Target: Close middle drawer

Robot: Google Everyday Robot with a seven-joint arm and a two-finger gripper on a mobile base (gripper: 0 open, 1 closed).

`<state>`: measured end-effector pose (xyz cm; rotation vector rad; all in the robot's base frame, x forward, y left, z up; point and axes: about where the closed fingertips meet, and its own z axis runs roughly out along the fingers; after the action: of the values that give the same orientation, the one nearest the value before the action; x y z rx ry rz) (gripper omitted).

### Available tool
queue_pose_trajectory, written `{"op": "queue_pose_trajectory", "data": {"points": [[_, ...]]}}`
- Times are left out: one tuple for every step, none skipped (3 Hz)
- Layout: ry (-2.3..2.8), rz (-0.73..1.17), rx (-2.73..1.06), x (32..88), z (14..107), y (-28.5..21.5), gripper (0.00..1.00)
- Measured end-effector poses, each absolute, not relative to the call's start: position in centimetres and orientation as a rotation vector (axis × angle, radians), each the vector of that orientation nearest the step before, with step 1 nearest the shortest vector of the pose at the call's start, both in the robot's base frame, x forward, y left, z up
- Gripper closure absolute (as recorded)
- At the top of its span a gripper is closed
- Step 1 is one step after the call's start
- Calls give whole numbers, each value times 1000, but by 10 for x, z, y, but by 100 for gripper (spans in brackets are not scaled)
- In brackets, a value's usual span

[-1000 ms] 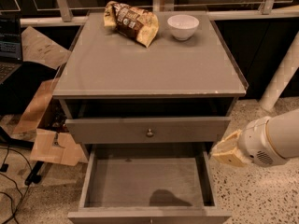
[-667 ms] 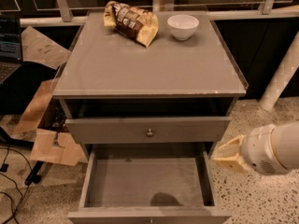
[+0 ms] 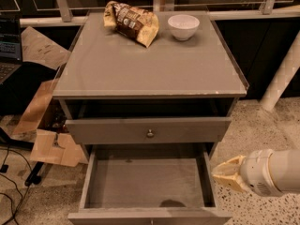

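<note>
The middle drawer [image 3: 145, 184] of the grey nightstand is pulled far out. Its bare inside faces up and its flat front [image 3: 150, 217] lies at the bottom edge of the view; its knob is out of view. Above it, the taller-fronted top drawer [image 3: 149, 129] with a round knob [image 3: 150, 133] sits slightly out. My gripper [image 3: 224, 175], with tan fingers on a white arm, comes in from the right. It hangs just outside the middle drawer's right side wall, tips pointing left, fingers together and holding nothing. It is close to the wall; I cannot tell whether it touches.
On the nightstand top [image 3: 150, 64] lie a brown snack bag [image 3: 133, 21] and a white bowl [image 3: 183, 26]. Cardboard pieces [image 3: 42, 125] and cables [image 3: 11, 191] lie on the floor at left. A white post [image 3: 281, 78] stands at right. The floor is speckled.
My gripper has moved down beside the open drawer's right wall. The drawers have not moved.
</note>
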<state>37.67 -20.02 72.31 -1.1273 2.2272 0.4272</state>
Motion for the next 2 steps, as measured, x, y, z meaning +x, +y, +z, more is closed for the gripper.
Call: {"op": "queue_pose_trajectory", "data": {"points": [[2273, 463, -1100, 373, 684, -203, 100], [2358, 489, -1071, 368, 638, -206, 100]]}}
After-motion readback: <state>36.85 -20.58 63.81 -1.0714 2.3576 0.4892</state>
